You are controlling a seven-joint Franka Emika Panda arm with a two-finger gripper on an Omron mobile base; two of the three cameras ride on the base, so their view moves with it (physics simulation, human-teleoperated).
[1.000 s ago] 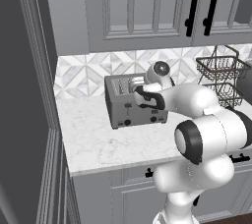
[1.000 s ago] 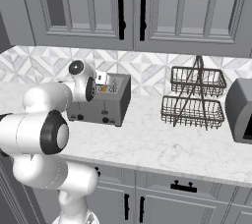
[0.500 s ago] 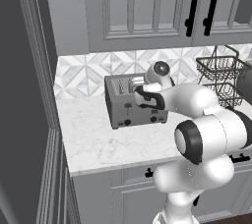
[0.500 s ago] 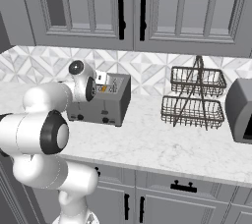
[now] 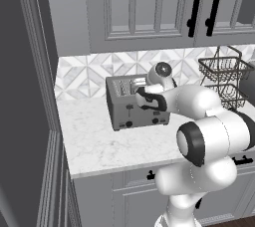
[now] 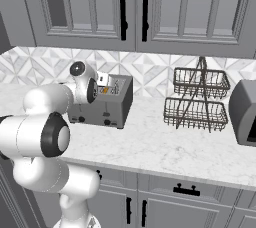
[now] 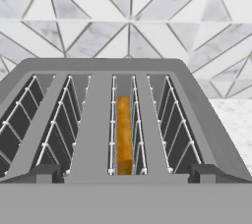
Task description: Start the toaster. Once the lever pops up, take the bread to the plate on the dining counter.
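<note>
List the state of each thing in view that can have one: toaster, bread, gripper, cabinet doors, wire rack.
toaster: upright on the counter, bread in one of its four slots.
bread: standing on edge, down in the third slot from the left in the hand view.
gripper: open, above the toaster's near edge, holding nothing.
cabinet doors: shut.
wire rack: upright, both baskets empty.

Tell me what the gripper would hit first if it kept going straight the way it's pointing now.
Most likely the toaster: the gripper looks down onto its slotted top with open jaws, centred on the slot holding the bread. Depth is unclear, so metal top or bread edge could come first.
</note>
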